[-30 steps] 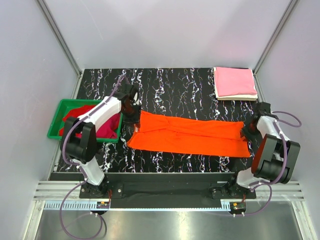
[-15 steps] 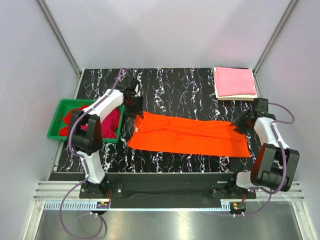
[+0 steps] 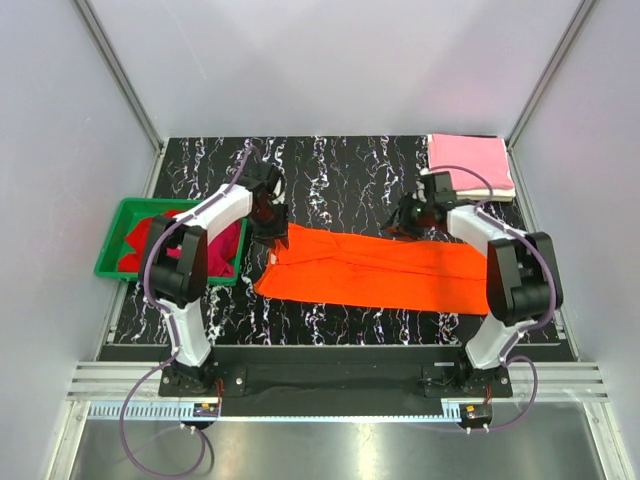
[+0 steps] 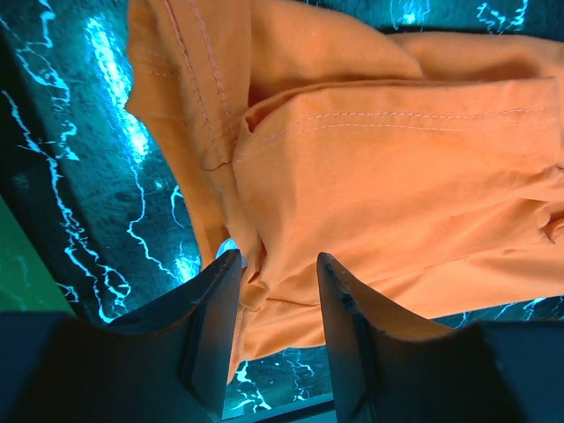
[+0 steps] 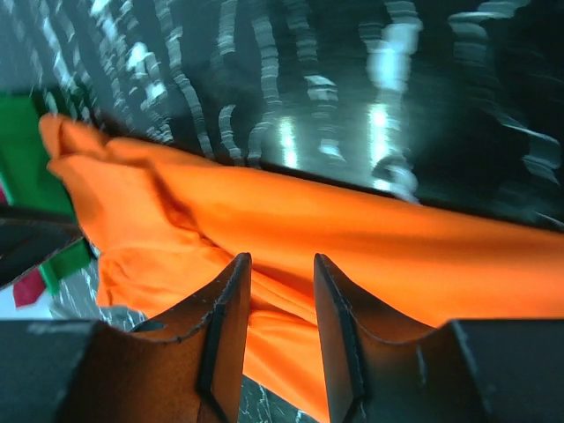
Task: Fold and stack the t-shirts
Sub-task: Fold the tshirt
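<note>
Stretching across the middle of the table (image 3: 340, 165) in the top view, the orange t-shirt (image 3: 380, 275) lies folded lengthwise into a long band, probably laid out this way so that its ends can be brought together next. The left tool (image 3: 272, 222) is at the band's far left corner, and the right tool (image 3: 405, 220) is at its far edge, right of the middle. A folded pink t-shirt (image 3: 468, 160) rests on a cream t-shirt (image 3: 480, 194) in the far right corner, likely the start of the stack, near the right tool but apart from it. At the left, a green bin (image 3: 160, 277) holds red and crimson t-shirts (image 3: 215, 250), seemingly waiting their turn. In the left wrist view, the left tool (image 4: 278, 260) has its fingers spread, pinching nothing. A stitched, bunched edge of the orange t-shirt (image 4: 397, 176) lies directly under the gap, with dark marbled table beside it. In the right wrist view, the right tool (image 5: 280, 260) is likewise spread and empty. It hangs just over the orange t-shirt (image 5: 352, 238), whose long fold runs off toward the green bin (image 5: 18, 150).
</note>
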Action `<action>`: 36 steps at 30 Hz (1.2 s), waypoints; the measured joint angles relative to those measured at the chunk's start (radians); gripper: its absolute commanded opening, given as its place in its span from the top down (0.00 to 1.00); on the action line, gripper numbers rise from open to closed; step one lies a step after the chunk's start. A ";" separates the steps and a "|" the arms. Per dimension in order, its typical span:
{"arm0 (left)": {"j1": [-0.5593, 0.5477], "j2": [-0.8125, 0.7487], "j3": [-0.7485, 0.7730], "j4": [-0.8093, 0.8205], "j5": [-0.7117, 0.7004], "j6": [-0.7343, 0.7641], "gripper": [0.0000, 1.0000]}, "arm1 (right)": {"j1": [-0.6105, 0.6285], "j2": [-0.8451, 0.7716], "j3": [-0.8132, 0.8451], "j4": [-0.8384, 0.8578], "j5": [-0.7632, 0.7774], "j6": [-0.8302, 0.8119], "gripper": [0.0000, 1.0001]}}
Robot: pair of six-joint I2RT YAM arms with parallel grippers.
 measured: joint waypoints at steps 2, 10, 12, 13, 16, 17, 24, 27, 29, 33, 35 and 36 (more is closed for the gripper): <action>-0.002 0.005 -0.007 0.005 0.003 -0.003 0.57 | 0.045 0.047 0.032 0.027 -0.029 -0.013 0.58; -0.003 0.034 -0.007 0.034 0.043 -0.004 0.64 | 0.168 0.194 0.204 0.087 -0.090 -0.072 0.58; -0.003 0.043 -0.007 0.036 0.053 -0.003 0.65 | 0.194 0.221 0.241 0.095 -0.097 -0.087 0.57; -0.003 0.043 -0.007 0.037 0.056 -0.003 0.65 | 0.208 0.240 0.262 0.099 -0.100 -0.093 0.57; -0.003 0.043 -0.007 0.043 0.060 -0.003 0.62 | 0.238 0.298 0.322 0.109 -0.113 -0.107 0.57; -0.003 0.043 -0.007 0.046 0.060 -0.003 0.61 | 0.246 0.317 0.339 0.112 -0.117 -0.111 0.57; -0.003 0.040 -0.007 0.055 0.065 -0.002 0.73 | 0.270 0.447 0.423 0.115 -0.131 -0.123 0.57; -0.004 0.037 -0.007 0.056 0.069 -0.004 0.91 | 0.278 0.475 0.436 0.114 -0.132 -0.125 0.58; -0.005 0.032 -0.007 0.056 0.072 0.002 1.00 | 0.285 0.484 0.441 0.113 -0.132 -0.126 0.58; -0.007 0.026 -0.007 0.057 0.081 0.006 1.00 | 0.301 0.490 0.447 0.112 -0.136 -0.127 0.69; -0.008 0.023 -0.007 0.057 0.083 0.006 1.00 | 0.305 0.490 0.447 0.112 -0.141 -0.134 0.87; -0.008 0.022 -0.007 0.057 0.083 0.006 1.00 | 0.306 0.490 0.447 0.111 -0.142 -0.132 0.92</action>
